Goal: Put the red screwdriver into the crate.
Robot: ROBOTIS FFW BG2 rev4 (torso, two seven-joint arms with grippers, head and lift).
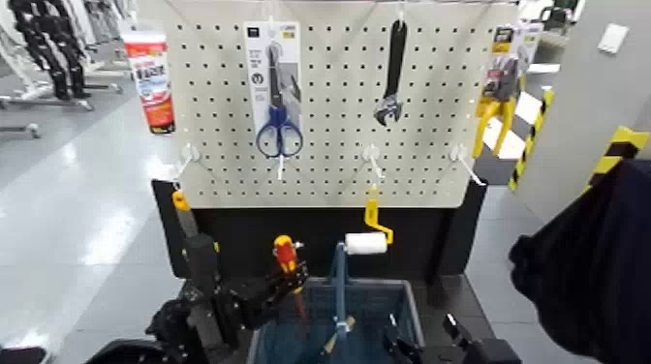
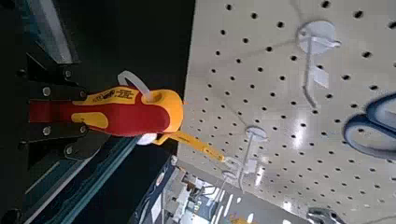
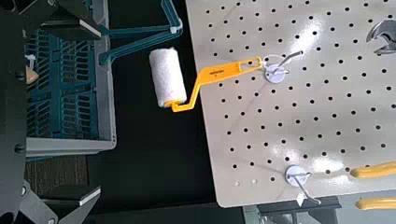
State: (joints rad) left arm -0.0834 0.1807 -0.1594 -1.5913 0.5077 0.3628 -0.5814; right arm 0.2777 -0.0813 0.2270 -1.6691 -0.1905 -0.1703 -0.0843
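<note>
My left gripper is shut on the red screwdriver, holding it upright with the red and yellow handle pointing up, just over the left rim of the crate. In the left wrist view the handle sits clamped between the fingers, and the shaft is hidden. The crate is blue-grey mesh with an upright blue handle, low in the middle of the head view. It also shows in the right wrist view. My right gripper is open and empty at the crate's right side.
A white paint roller with a yellow handle hangs above the crate's back edge. An orange-handled brush hangs at the left. Scissors, a wrench and yellow pliers hang on the pegboard. A person's dark sleeve is at the right.
</note>
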